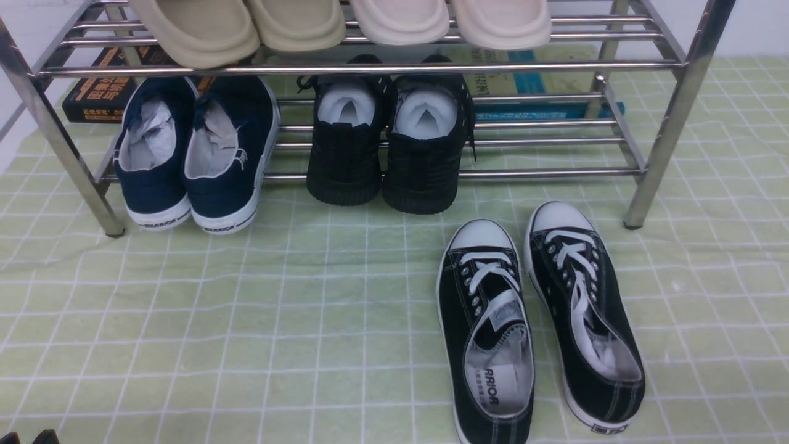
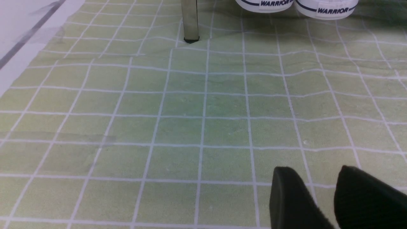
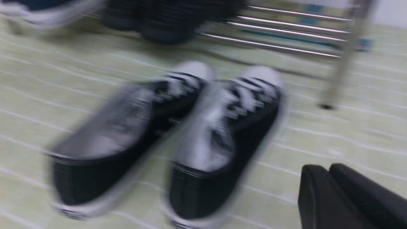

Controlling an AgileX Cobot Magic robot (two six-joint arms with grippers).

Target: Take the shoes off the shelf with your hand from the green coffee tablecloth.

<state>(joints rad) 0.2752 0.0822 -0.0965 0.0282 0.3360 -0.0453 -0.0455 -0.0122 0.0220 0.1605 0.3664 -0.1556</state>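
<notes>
From the front, the shoes lie side by side on the green tablecloth just before the shelf, so the job looks finished; the left wrist shows the left gripper parted, empty; the blurred right wrist shows the right gripper nearly closed, empty, needing only retreat.

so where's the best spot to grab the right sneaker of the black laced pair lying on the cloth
Probably the heel collar of the right sneaker, pinched from above. The shoe lies flat on the green tablecloth with its toe toward the shelf and its open heel nearest the robot. There the rim is thin enough for one end effector finger to go inside. The left sneaker lies close alongside, so side access looks tight.
</notes>
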